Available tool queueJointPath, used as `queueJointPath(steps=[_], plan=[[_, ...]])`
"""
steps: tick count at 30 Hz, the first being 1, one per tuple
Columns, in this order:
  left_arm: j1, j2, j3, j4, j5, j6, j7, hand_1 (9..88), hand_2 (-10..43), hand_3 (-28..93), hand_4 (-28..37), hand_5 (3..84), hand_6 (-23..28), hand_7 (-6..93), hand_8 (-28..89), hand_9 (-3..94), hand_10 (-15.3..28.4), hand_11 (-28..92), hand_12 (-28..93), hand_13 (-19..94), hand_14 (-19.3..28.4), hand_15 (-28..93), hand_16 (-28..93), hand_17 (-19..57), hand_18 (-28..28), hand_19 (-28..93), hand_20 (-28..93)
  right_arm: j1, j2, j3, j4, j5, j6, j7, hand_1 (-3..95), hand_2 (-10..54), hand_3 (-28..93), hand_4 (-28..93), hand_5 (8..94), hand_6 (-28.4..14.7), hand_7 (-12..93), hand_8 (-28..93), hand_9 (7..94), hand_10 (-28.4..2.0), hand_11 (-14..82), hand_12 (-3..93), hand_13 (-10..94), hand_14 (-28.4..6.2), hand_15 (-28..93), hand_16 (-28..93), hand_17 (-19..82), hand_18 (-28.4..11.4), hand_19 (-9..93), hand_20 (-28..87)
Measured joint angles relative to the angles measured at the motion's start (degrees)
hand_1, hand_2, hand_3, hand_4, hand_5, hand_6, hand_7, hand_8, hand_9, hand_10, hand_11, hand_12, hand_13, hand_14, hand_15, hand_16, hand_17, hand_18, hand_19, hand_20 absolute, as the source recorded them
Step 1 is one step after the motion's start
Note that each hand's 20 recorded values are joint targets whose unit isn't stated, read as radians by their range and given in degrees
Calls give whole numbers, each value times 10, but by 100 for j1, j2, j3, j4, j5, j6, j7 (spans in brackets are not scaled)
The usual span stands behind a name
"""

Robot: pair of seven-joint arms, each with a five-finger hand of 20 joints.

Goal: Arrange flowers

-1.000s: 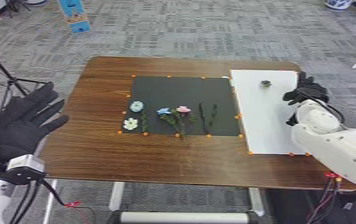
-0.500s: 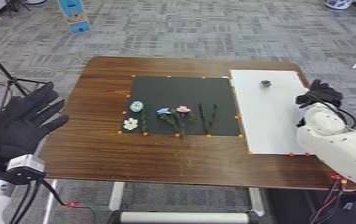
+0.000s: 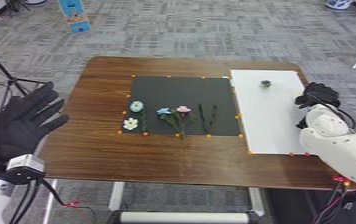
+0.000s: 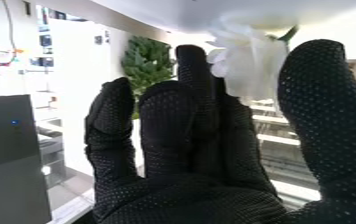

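Note:
A black mat [image 3: 170,90] holds a pale blue bloom [image 3: 136,106], a white flower [image 3: 130,123], blue [image 3: 164,111] and pink [image 3: 184,109] flowers on stems, and separate green stems [image 3: 213,116]. My right hand [image 3: 318,95] is at the right edge of the white board [image 3: 268,120], away from the flowers on the mat. My left hand [image 3: 19,120] is open beside the table's left edge. In the right wrist view, my right hand [image 4: 188,197] has fairly straight fingers; a white bloom [image 4: 248,57] appears between fingers and thumb, contact unclear.
A small dark object [image 3: 266,84] stands on the white board's far part. Orange markers [image 3: 209,136] line the mat and board. Brown wood [image 3: 157,160] surrounds them, and a black stand [image 3: 13,77] is beyond the table's left side.
My right hand has moved right, with its fingers still over the white board's edge. My left hand and the flowers on the mat have kept their places.

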Motion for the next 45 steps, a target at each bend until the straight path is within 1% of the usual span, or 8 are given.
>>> queueJointPath(steps=[2,5,12,20,23,28,37,45], plan=[[-1,0,1,0,0,0,0,198,-46,679,-283,282,33,133,-73,209,100,111,170,172,131,112,62,-132,235,391,66,4,-4,-37,17,-45,100,-28,494,-95,778,-281,661,44,448,-35,815,-50,161,396,686,-50,824,294,333,-186,820,507],[1,0,-1,0,0,0,0,197,-45,679,-283,282,33,132,-73,209,100,111,169,173,130,112,61,-132,235,391,66,5,-21,-94,51,-124,330,-85,518,-95,778,-282,723,45,446,-32,864,-45,161,431,710,-45,823,299,345,-188,829,510],[10,-10,-43,-6,0,9,8,197,-46,680,-283,283,34,133,-73,210,100,111,168,174,132,115,61,-131,234,392,67,-143,-26,1,-50,-349,617,-520,508,-95,812,-282,740,42,433,-18,880,-48,145,438,721,-48,831,310,347,-193,838,518],[17,-10,-56,-9,0,13,8,196,-45,679,-283,283,34,133,-73,209,100,111,168,174,132,115,60,-131,234,392,66,-130,2,-105,-986,-642,815,-1227,509,-95,812,-283,741,40,428,-11,880,-49,146,444,724,-47,838,315,350,-193,843,522],[1,-7,-35,-9,0,13,3,196,-45,678,-283,283,33,133,-73,209,100,110,169,174,132,114,60,-131,234,392,66,118,-35,-423,-1280,-939,1138,-1619,507,-95,814,-283,741,41,430,-9,883,-48,146,443,725,-47,842,317,351,-192,845,523],[-59,-1,23,-2,0,12,-5,196,-46,679,-283,283,34,132,-73,209,99,110,169,174,131,113,60,-132,234,392,67,584,-344,-898,-1436,-1870,1803,-1604,506,-95,816,-283,742,42,430,-11,882,-47,145,445,726,-45,844,319,352,-193,848,524],[-107,21,59,2,0,12,-10,196,-46,680,-283,283,34,133,-73,210,101,110,169,175,132,115,60,-132,234,392,66,1363,-1007,-1888,-1339,-1421,1210,-1635,503,-95,815,-283,739,42,433,-12,880,-48,142,444,725,-48,845,322,350,-195,848,525],[-71,8,49,-3,4,15,-1,197,-47,680,-283,283,33,133,-73,211,100,109,168,176,132,115,60,-131,234,391,66,1421,-1014,-2205,-1342,-1591,476,-1562,502,-95,815,-283,737,42,434,-15,880,-47,138,440,726,-47,847,322,350,-195,849,524]])
